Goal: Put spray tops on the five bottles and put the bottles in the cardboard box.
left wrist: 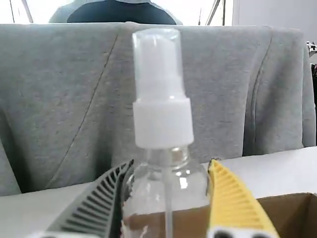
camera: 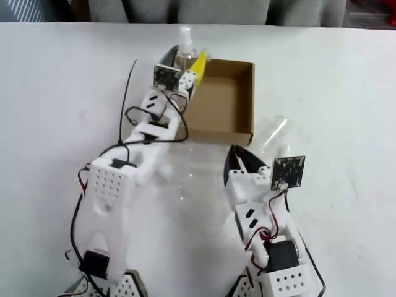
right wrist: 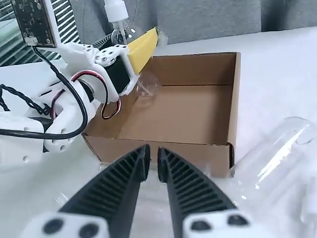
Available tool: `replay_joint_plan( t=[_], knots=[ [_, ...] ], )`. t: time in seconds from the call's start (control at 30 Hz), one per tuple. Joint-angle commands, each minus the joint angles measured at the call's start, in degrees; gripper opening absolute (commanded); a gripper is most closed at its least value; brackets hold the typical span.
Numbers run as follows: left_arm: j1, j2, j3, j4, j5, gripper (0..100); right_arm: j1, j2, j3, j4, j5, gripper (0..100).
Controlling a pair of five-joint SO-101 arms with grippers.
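Left gripper [left wrist: 170,167]: was clamped on bottle [left wrist: 166,198]; spray top [left wrist: 161,99] fitted
Bottle: stood upright at box [camera: 246,67] corner; best carried inward, lowered to the floor, then released
Right gripper [right wrist: 152,151]: nearly together; empty; before box

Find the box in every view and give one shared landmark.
High view: box at mid-table, beside the left gripper.
Left wrist view: its rim, past the gripper's yellow finger.
Right wrist view: box open, just beyond the right gripper.
Shared landmark: the capped bottle the left gripper holds.
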Motion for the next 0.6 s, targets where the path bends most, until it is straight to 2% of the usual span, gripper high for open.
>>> replay_joint_plan(
  t=[0.0,0.2,0.4,0.57],
  knots=[
    [-0.40,-1.19,-3.43,0.79,-0.44,2,0.75,-0.66,0.53,0.31,0.70,1.7],
    [-0.75,-0.84,-5.01,0.79,-0.18,2,0.75,-0.66,0.53,0.31,0.70,1.7],
    [-0.84,4.88,-11.78,0.88,-0.35,2,0.75,-0.66,0.53,0.40,0.70,1.7],
    [-0.92,6.46,-14.07,3.87,-0.35,2,0.75,-0.66,0.53,0.40,0.70,1.7]
  ],
)
